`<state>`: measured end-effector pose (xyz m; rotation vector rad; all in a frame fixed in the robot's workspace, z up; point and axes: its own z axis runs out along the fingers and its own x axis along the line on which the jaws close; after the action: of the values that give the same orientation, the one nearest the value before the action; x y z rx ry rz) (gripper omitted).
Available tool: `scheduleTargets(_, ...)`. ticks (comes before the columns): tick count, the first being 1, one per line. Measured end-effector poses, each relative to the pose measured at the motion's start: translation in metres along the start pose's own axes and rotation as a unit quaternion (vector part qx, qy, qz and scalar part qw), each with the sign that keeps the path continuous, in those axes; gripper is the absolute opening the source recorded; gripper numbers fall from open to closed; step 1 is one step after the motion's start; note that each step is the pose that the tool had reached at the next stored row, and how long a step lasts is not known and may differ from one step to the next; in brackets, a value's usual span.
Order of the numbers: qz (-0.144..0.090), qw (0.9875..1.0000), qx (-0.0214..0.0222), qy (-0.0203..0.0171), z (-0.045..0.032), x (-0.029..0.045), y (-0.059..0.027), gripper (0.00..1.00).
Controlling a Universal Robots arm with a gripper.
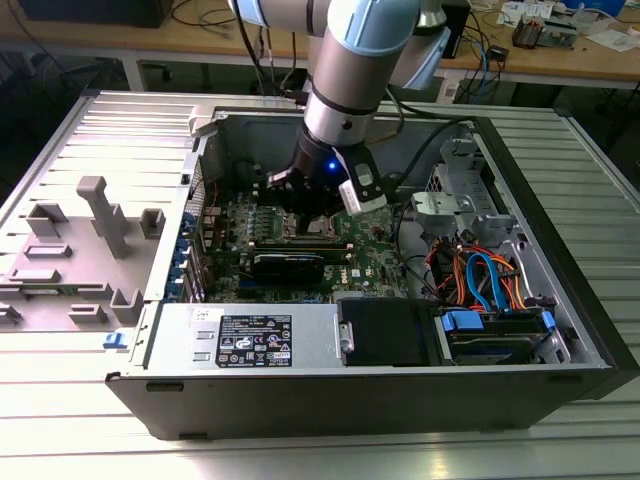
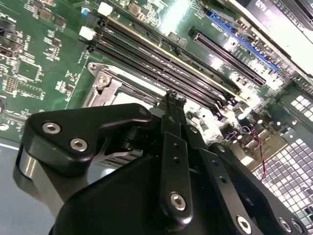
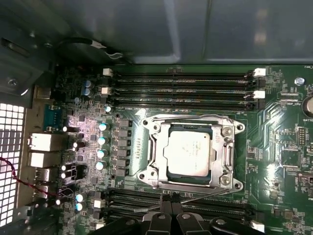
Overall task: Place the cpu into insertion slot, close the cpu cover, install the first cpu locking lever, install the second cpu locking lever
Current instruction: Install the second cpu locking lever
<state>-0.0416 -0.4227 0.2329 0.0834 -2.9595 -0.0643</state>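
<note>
Silver-grey metal top of the cpu [image 3: 190,154], lying flat inside the socket on the green motherboard [image 3: 274,147] in the first wrist view. Around it the cpu cover [image 3: 222,147], a thin silvery frame, closed down flat, with the chip seen through its square window. Along the near edge of the socket a thin wire locking lever [image 3: 195,196], running slantwise toward the tool [image 3: 169,199]. Black fingers of the tool pressed together, tips just at this lever; hard to tell if pinching the wire or only touching it. In the second wrist view the same tool [image 2: 172,96], tips together, just above the socket corner, beside the long black memory slots [image 2: 161,61].

In the exterior view, the open computer case [image 1: 300,400] lying on its side on the ribbed metal bench [image 1: 60,440]. Arm coming down from the far side into the middle of the case, with a blue light at the wrist and the tool [image 1: 305,215] low over the motherboard [image 1: 375,265]. Just near of it a black expansion card [image 1: 288,265]. At the exterior view's right, orange and blue cables [image 1: 480,275] beside the drive bay. At the exterior view's left, grey fixture blocks [image 1: 100,215] on the bench, close beside the case.
</note>
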Motion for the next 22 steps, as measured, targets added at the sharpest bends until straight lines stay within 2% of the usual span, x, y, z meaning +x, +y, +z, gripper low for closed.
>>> scheduleTargets(7, -0.002, 1.0000, -0.0077, 0.0017, 0.0060, 0.0062, -0.0014, 0.11)
scheduleTargets(10, -0.003, 0.9999, -0.0127, 0.0020, 0.0120, 0.0103, -0.0022, 0.11)
scheduleTargets(15, -0.005, 0.9999, -0.0148, 0.0022, 0.0146, 0.0109, -0.0072, 0.11)
scheduleTargets(17, -0.006, 0.9998, -0.0189, 0.0021, 0.0147, 0.0116, -0.0078, 0.11)
scheduleTargets(20, -0.010, 0.9995, -0.0298, 0.0016, 0.0148, 0.0126, -0.0083, 0.11)
scheduleTargets(22, -0.012, 0.9994, -0.0337, 0.0014, 0.0150, 0.0133, -0.0093, 0.11)
